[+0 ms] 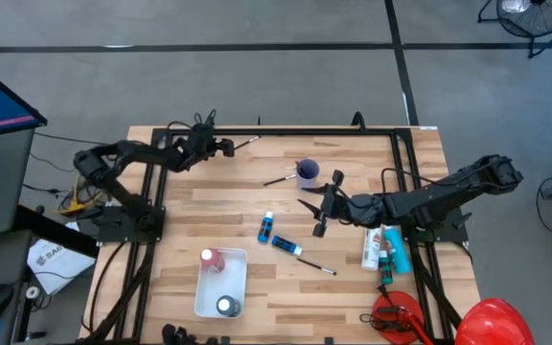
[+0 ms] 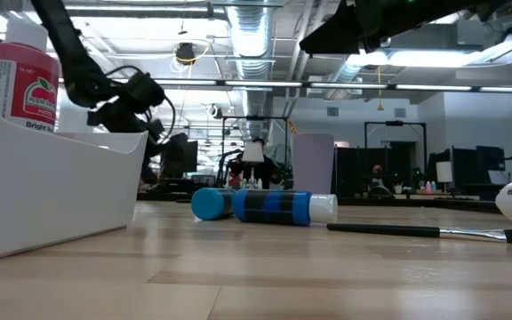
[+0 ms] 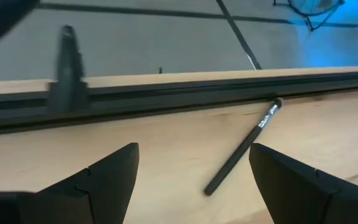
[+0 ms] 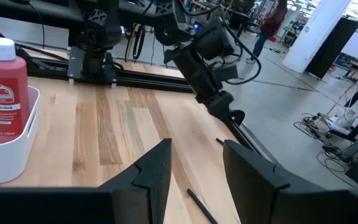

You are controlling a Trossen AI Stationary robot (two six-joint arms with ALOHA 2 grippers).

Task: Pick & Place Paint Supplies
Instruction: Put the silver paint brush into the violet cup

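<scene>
We see a pale wooden table with plank seams, edged by a dark metal frame, standing on a grey floor crossed by dark lines. Behind it the low view opens onto a wide workshop with ceiling ducts, strip lights and desks with screens.

The left gripper sits at the far left edge, its fingers spread wide and empty. Just ahead of it, between the fingertips and the frame rail, lies a thin dark brush, apart from both fingers.

The right gripper hangs above the table's middle, jaws narrow with only a slim gap; nothing appears to be held, though the wrist view is too close for us to be sure. A purple cup stands just beyond it with another brush beside. On its near-left side lie a light blue bottle and a dark blue bottle, then a further brush. Farther to that side a white tray holds the red bottle upright and a dark-topped bottle. Behind the gripper, under its arm, white and teal bottles lie together. A red helmet sits at the near right corner.
</scene>
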